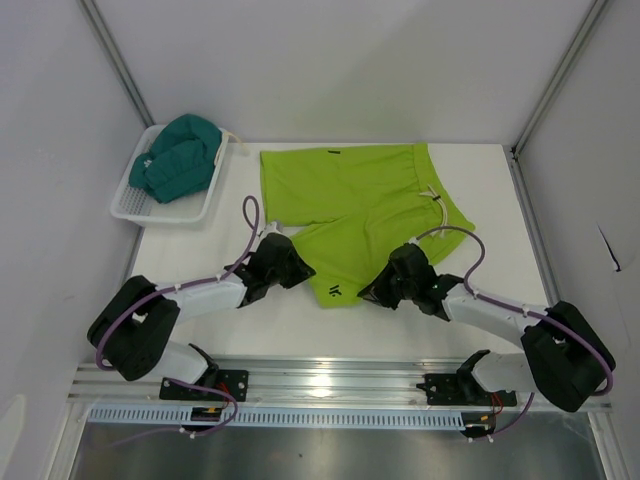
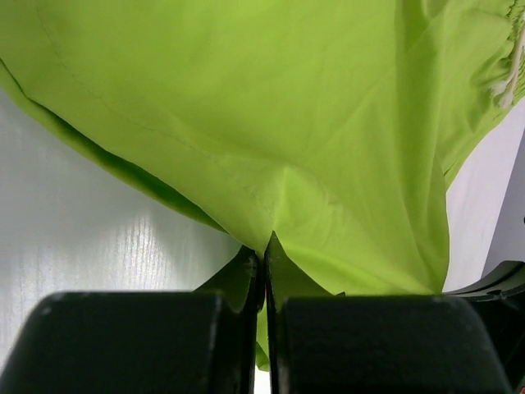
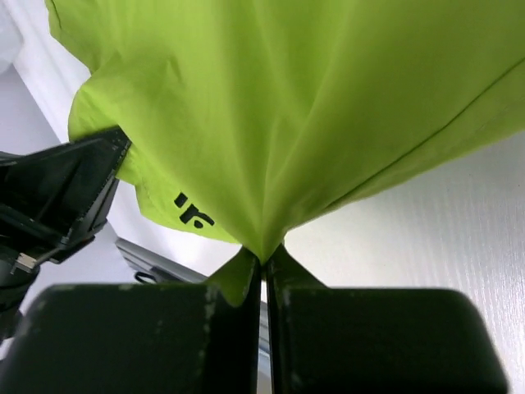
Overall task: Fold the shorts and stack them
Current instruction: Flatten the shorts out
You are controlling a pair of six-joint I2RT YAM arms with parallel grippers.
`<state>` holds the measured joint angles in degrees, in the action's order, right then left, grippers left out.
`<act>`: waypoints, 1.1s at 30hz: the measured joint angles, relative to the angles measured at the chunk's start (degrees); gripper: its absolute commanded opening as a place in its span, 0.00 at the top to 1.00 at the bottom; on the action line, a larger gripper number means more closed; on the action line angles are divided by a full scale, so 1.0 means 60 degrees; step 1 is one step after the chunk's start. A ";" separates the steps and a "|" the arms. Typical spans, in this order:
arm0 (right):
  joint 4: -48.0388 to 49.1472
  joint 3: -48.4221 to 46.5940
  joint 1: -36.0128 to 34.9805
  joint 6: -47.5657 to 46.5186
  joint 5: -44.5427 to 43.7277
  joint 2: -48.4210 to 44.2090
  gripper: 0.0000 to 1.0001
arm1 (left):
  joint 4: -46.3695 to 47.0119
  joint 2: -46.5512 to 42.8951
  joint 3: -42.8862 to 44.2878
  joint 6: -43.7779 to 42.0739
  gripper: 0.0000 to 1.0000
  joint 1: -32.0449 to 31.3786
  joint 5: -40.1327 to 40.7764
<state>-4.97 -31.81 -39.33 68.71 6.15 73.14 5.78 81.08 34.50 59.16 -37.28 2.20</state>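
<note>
Both arms sit at the near leg of the lime green shorts [image 1: 350,200], which lie spread on the table [image 1: 500,200] with the waistband to the right and 1 leg pointing toward the arm bases. Left gripper [image 2: 264,261]: jaws together, clamped on a small peak of green fabric at that leg's left edge. Right gripper [image 3: 262,261]: likewise pinched on a peak at the leg's right edge, near the dark logo [image 3: 193,212]. The dark teal shorts [image 1: 180,155] are bunched in the white basket [image 1: 130,205] at far left, well apart. We judge both grippers are about to open again before the first fold starts. Risks: each pinch takes only a thin bite of cloth, so a quick lift could pull it free. If the 2 arms travel unevenly, the leg lands skewed. The pale drawstring [image 1: 436,197] could also trail out of the fold.
</note>
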 measured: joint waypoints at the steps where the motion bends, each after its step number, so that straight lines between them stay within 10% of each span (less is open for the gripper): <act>1: -0.0015 -0.0004 0.0131 0.0058 0.0291 -0.0011 1.00 | -0.0007 0.0007 0.0011 -0.0047 1.00 0.0000 0.0040; 12: -0.1690 -0.1421 -0.0106 -0.0459 0.1315 0.1381 0.81 | -0.0208 0.0011 0.0036 -0.0397 1.00 0.0000 0.0401; 16: -0.1785 -0.1220 -0.0576 -0.0659 0.1137 0.1381 0.50 | -0.0557 -0.0044 0.0036 -0.0674 0.93 0.0000 0.0652; 19: -0.1854 -0.1075 -0.0703 -0.0933 0.1078 0.1370 0.38 | -0.0929 -0.0262 0.0036 -0.0958 0.77 0.0007 0.0922; 24: -0.1912 -0.1067 -0.0725 -0.1490 0.0750 0.1027 0.38 | -0.1650 -0.0794 0.0047 -0.1526 0.17 0.0022 0.1424; 33: -0.2273 -0.1548 -0.0321 -0.2929 0.0266 -0.0273 0.49 | -0.3144 -0.2171 0.0091 -0.1982 0.11 0.0033 0.2091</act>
<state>-18.61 -41.10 -41.25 51.13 7.75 71.50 -13.08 68.05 35.05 47.27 -37.08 14.74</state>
